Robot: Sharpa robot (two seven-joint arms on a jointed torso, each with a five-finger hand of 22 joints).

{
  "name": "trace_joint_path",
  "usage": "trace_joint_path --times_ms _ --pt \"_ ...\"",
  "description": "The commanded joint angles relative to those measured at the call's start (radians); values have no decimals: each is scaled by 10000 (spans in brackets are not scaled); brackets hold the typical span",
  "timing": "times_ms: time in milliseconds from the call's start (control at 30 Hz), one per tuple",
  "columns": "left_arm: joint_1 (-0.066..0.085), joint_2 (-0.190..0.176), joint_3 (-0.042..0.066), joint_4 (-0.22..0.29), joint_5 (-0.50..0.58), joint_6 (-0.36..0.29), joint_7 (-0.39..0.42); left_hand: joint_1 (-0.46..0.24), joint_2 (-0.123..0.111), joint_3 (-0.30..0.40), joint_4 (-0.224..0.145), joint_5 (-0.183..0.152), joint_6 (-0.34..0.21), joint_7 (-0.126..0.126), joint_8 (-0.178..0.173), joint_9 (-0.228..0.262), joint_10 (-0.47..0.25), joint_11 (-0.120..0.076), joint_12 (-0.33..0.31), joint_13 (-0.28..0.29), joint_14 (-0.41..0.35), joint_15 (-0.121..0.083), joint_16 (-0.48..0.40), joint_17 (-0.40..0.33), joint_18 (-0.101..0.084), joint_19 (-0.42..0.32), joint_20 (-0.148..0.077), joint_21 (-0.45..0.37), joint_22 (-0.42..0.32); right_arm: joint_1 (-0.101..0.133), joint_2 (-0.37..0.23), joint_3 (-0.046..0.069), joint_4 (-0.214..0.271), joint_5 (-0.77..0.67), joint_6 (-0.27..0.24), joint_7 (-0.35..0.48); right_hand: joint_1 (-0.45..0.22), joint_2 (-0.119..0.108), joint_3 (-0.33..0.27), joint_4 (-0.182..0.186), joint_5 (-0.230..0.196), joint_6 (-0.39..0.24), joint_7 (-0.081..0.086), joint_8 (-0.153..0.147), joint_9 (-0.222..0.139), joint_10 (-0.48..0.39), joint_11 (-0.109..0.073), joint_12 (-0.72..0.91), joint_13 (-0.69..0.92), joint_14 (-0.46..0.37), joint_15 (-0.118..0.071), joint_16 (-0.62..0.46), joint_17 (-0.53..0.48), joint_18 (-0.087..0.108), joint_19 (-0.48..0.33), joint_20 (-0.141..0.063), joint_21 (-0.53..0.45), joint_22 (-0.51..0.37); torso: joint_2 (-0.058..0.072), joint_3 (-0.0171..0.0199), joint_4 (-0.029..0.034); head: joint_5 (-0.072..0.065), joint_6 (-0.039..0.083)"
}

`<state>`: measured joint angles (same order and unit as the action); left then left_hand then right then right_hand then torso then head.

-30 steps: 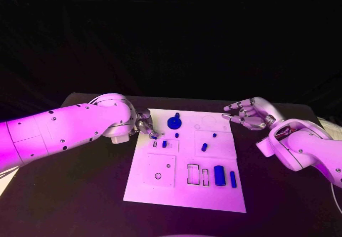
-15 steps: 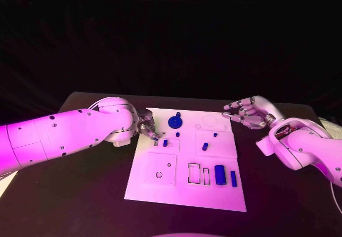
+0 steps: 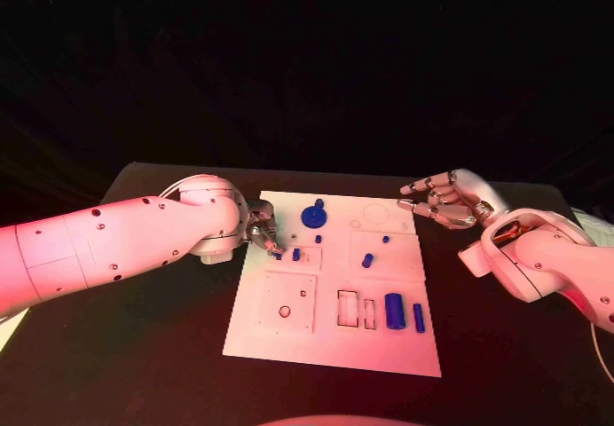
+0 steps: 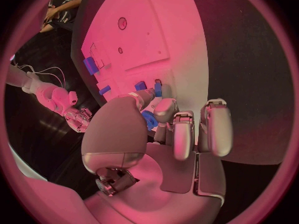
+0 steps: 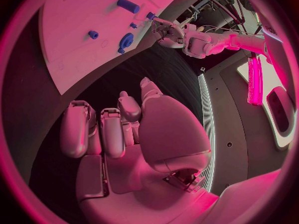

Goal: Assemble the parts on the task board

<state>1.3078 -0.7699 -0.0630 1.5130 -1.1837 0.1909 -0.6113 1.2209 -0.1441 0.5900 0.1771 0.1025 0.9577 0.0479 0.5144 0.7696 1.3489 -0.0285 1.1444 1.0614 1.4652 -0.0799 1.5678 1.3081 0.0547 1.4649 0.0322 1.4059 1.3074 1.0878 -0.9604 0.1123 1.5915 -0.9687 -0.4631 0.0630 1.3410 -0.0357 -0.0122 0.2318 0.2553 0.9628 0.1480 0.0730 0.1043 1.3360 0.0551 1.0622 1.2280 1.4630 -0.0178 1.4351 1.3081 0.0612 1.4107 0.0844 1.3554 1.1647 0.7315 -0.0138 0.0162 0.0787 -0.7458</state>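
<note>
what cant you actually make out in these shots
- Head view: the left hand at the task board edge is in plain sight, but the blue part at its fingertips is too small for its shape to be clear there.
- Left wrist view: a small blue part is pinched between the fingers; they cover most of it, so its shape is unclear.
- Head view: board markings too small to read.

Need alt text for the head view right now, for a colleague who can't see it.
The left hand pinches a small blue part at the left edge of the white task board, where more blue parts lie; the right hand hovers empty, off the board's far right corner.
</note>
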Motion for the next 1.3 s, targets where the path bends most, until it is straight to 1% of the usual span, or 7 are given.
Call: trace_joint_path --times_ms 33,300,900,1033,1067,1167,1300 --pt "-37 44 1 -10 -189 284 27 34 -93 1397 -1389 -4 -7 -63 43 3 50 -9 60 15 1056 -6 30 2627 -67 165 -29 55 914 -10 13 1 9 -21 98 84 7 52 -80 -8 49 5 -14 -27 -14 -75 24 -55 -8 652 -28 -37 805 201 -64 -26 -45 -12 -5 -7 0 -12 -18" --pt "-101 68 2 -30 -193 208 68 22 -106 1387 -1379 -11 4 -63 43 -1 70 -7 83 39 1056 -4 30 2627 -70 171 -29 64 925 -12 18 1 2 -21 101 89 7 52 -80 -8 49 5 -14 -27 -14 -75 24 -55 -8 652 -28 -37 805 201 -64 -26 -45 -12 -5 0 7 -29 -18" --pt "-116 90 2 -50 -5 527 191 36 -166 1366 -1385 -17 53 -78 30 -26 101 -18 79 32 1056 -6 30 2627 -70 169 -31 59 927 -15 22 1 1 -21 99 120 0 61 -89 0 54 6 -14 -26 -14 -69 24 -42 -2 654 -27 -34 811 198 -59 -26 -40 0 -8 1 0 -8 -51" --pt "-116 168 1 -169 146 636 103 -254 -79 1145 -1082 -55 233 -120 46 -60 146 -33 80 27 1056 -9 30 2627 -73 172 -25 61 940 -15 15 1 13 -21 94 118 0 61 -89 0 54 6 -14 -26 -14 -69 24 -42 -2 654 -27 -34 811 198 -59 -26 -40 0 -8 14 -1 1 -61" --pt "-116 230 0 -267 213 689 72 -432 -45 903 -910 -76 325 -155 34 -90 162 -56 81 24 1056 -23 30 2627 -72 171 -29 57 943 -15 10 1 17 -21 90 115 0 61 -89 0 54 6 -14 -26 -14 -69 24 -42 -2 654 -27 -34 811 198 -59 -26 -40 0 -7 13 2 7 -71" --pt "-120 319 -4 -384 244 739 35 -560 34 581 -744 -75 399 -184 -30 -153 162 -81 68 17 1056 -51 30 2627 -70 170 -48 50 945 -15 7 1 23 -21 87 114 0 61 -89 0 54 6 -14 -26 -14 -69 24 -42 -2 654 -27 -34 811 198 -59 -26 -40 0 -8 7 0 5 -41" --pt "-149 431 -8 -519 270 788 -23 -673 102 25 -519 -61 532 -222 -152 -267 189 -111 106 79 1056 -88 30 2627 -77 188 -82 63 978 -16 3 1 29 -21 90 114 0 61 -89 0 54 6 -14 -26 -14 -69 24 -42 -2 654 -27 -34 811 198 -59 -26 -40 0 -9 5 -9 3 -58"
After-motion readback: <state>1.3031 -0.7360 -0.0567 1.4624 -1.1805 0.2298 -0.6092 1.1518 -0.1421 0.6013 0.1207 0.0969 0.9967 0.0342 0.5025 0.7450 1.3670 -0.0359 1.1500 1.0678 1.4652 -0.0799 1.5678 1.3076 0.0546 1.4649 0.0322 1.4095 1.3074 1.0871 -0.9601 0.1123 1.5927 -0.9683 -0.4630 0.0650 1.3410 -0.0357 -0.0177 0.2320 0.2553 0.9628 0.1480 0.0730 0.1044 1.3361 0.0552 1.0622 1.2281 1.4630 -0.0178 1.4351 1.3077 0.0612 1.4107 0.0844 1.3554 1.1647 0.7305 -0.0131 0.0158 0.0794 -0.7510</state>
